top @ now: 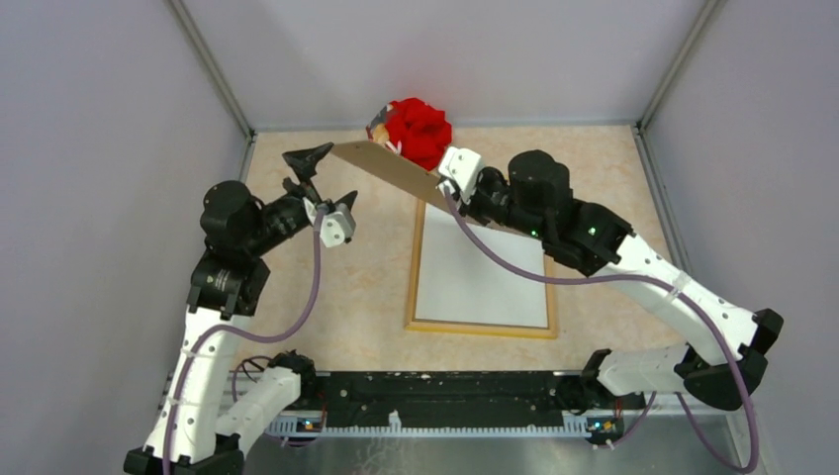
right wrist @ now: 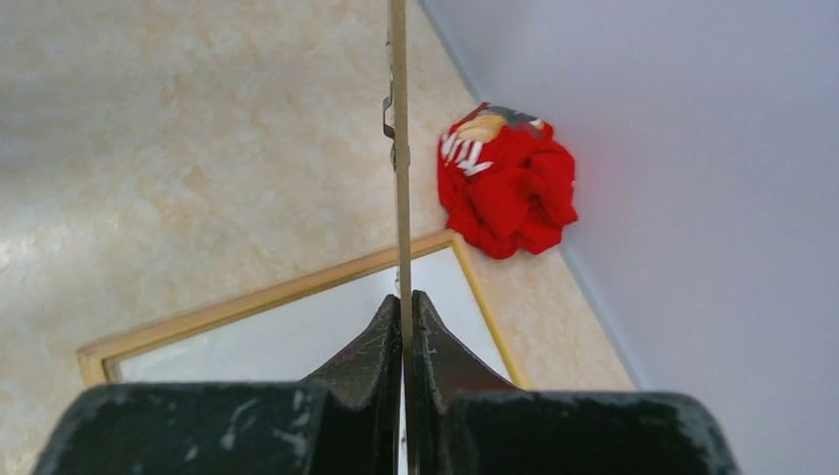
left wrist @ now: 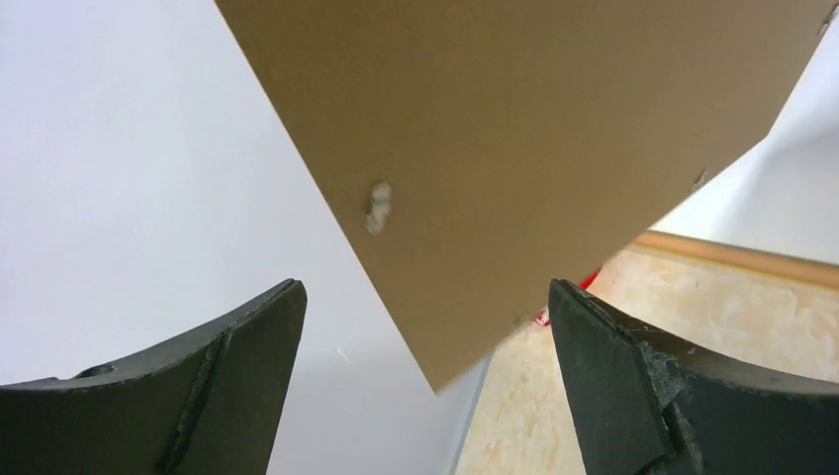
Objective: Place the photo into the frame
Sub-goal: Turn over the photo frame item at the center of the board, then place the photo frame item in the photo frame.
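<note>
Grey walls (top: 99, 148) stand round a sandy table (top: 336, 297), and a brown board (top: 381, 166) is held up in the air.
The right gripper (right wrist: 406, 302) has its fingers pinched tight on one edge of the board, which sticks up thin between them. The left gripper (left wrist: 425, 297) has its fingers wide apart, and a corner of the board points down between them without touching either one. The frame (top: 416, 267) lies flat on the table, wood-coloured side up, under the right gripper and well apart from the left one; no fingers touch it. A white sheet (top: 485, 282) fills the frame; I cannot tell if it is the photo. A red cloth (right wrist: 510, 198) sits by the back wall.
</note>
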Tool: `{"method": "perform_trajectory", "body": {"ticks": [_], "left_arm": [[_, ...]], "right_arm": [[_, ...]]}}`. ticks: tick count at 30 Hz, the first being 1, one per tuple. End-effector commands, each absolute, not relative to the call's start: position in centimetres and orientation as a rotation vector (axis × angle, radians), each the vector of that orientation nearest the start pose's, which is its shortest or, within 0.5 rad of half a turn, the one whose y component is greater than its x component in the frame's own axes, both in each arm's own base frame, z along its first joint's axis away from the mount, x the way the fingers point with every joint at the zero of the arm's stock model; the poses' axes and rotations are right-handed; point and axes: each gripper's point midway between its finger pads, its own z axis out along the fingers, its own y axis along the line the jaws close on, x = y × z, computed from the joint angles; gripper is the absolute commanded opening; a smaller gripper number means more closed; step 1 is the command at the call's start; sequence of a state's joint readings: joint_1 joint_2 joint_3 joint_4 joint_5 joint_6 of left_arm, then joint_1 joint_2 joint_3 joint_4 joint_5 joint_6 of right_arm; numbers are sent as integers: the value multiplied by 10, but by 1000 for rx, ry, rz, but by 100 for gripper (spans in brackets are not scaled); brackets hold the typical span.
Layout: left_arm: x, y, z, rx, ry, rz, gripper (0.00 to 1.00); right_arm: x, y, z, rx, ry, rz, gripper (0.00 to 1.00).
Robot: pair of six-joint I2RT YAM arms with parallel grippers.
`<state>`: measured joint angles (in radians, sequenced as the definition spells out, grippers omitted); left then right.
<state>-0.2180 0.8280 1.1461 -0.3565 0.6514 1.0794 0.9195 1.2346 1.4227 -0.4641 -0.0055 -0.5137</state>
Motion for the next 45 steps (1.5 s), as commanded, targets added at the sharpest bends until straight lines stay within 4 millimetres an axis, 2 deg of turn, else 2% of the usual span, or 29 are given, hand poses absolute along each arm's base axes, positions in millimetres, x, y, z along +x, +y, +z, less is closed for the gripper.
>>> {"method": "perform_trajectory", "body": {"ticks": [1, 5, 7, 9, 15, 17, 20, 24, 29, 34, 37, 41, 45], "left_arm": [[270, -138, 458, 1165, 863, 139, 98], [281, -136, 456, 1105, 963, 74, 98], [288, -137, 443, 1105, 1042, 25, 98], [300, -138, 423, 1091, 1145, -26, 98], [333, -134, 336, 1101, 1551, -154, 98], [350, -129, 316, 1051, 1700, -168, 98], [361, -136, 285, 1057, 1856, -259, 98], [372, -153, 248, 1030, 1927, -399, 93], [380, -174, 199, 1001, 2012, -556, 87], [384, -176, 175, 994, 2025, -569, 88], [380, -175, 161, 994, 2046, -574, 88], [373, -172, 141, 986, 2091, -577, 88], [370, -170, 134, 991, 2118, -577, 87]], "right_arm": [[271, 276, 485, -814, 1243, 270, 0], [292, 242, 501, -597, 1317, 210, 0], [308, 216, 508, -442, 1384, 230, 0], [321, 197, 505, -323, 1454, 268, 0], [347, 143, 470, -25, 1680, 374, 0], [348, 127, 456, 63, 1744, 425, 0], [349, 108, 430, 174, 1828, 557, 0], [342, 111, 404, 230, 1885, 705, 0], [335, 105, 390, 276, 1906, 803, 0], [337, 102, 355, 346, 1934, 956, 0], [340, 104, 333, 364, 1933, 1001, 0], [344, 111, 315, 347, 1904, 1066, 0], [350, 112, 297, 333, 1887, 1086, 0]]}}
